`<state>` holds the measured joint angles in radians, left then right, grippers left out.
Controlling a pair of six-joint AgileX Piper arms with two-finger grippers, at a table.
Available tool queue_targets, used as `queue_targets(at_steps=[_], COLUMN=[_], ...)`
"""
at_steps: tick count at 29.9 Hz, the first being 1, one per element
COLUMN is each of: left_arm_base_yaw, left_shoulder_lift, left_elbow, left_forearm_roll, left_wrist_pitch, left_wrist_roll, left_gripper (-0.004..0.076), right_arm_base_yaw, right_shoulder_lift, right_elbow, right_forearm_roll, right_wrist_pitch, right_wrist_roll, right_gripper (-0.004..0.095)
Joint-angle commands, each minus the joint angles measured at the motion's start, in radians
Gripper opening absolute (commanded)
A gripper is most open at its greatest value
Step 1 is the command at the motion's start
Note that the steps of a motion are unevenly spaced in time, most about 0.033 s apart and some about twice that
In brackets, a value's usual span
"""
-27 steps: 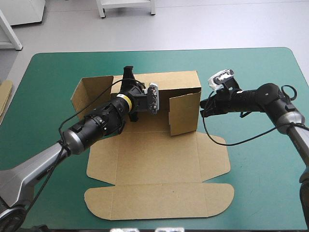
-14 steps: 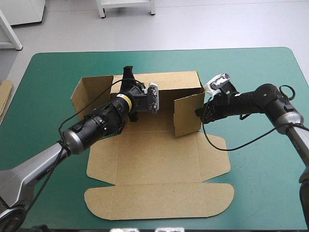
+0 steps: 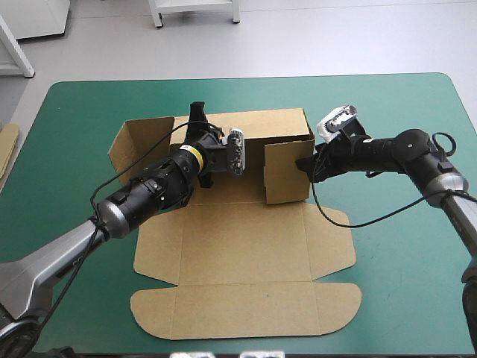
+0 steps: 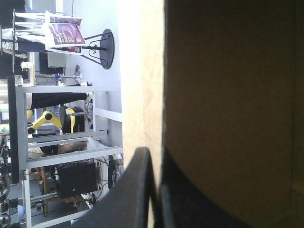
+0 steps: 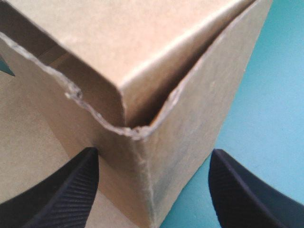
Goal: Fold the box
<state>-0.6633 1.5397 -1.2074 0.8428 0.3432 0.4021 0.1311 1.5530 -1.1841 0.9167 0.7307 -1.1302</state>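
The brown box [image 3: 246, 253] lies on the teal-green cover with its back wall [image 3: 272, 123] raised. Its right side wall [image 3: 287, 175] stands upright and its left flap [image 3: 138, 142] angles outward. The front panels and lid lie flat. My left gripper [image 3: 198, 118] is at the back wall's top edge, and in the left wrist view it [image 4: 154, 190] is shut on the board [image 4: 142, 71]. My right gripper [image 3: 305, 162] sits at the right wall's upper outer corner. In the right wrist view it [image 5: 153, 153] stands open with the box corner [image 5: 137, 128] between its fingers, apart from them.
An edge of more brown board [image 3: 7, 149] shows at the table's left edge. Bare teal-green cover [image 3: 402, 246] stretches to the right of the box and along the far edge.
My right gripper has opened beside the right side wall, which stays upright and has shifted slightly. The left arm has not moved.
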Motion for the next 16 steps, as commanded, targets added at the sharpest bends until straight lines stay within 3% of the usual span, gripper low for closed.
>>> queue_targets(at_steps=[1,16], left_arm_base_yaw=[-0.006,-0.006], left_shoulder_lift=[-0.036,-0.036], left_elbow=[-0.024,-0.025], left_forearm_roll=[-0.007,-0.007], left_wrist_pitch=[0.004,-0.011], left_wrist_roll=[-0.026,-0.025], left_gripper=[-0.0008,-0.0008], right_arm_base_yaw=[0.032,0.069], right_shoulder_lift=[-0.033,0.006], right_elbow=[-0.027,-0.037], right_forearm_roll=[0.066,0.074], right_wrist_pitch=[-0.032,-0.114], right_wrist_roll=[-0.012,0.003], right_gripper=[0.0627,0.0580])
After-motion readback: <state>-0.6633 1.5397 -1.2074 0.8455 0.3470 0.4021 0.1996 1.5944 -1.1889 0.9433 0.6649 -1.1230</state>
